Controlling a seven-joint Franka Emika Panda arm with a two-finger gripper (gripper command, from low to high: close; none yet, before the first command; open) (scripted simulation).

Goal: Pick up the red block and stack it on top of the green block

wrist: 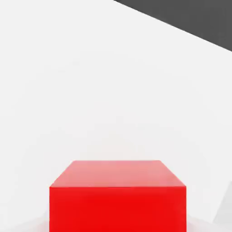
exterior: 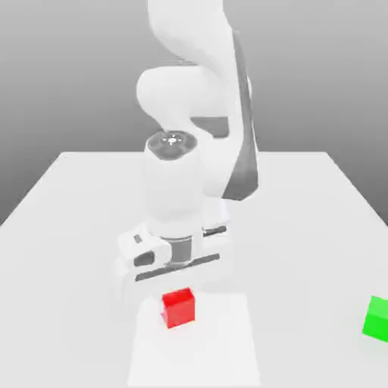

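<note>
Two opposite faces of the red block, presumably light and stiff, suit my gripper, pinched around it.

A pretend place made on a computer is shown, set up like a very plain robot lab. A big white robot arm is seen over a wide, pale table. A paler square can be seen on the table. Two bright toy-like blocks are shown, one red and one green, each in one flat color. Behind the table, only smooth gray is seen, darker lower down.
</note>
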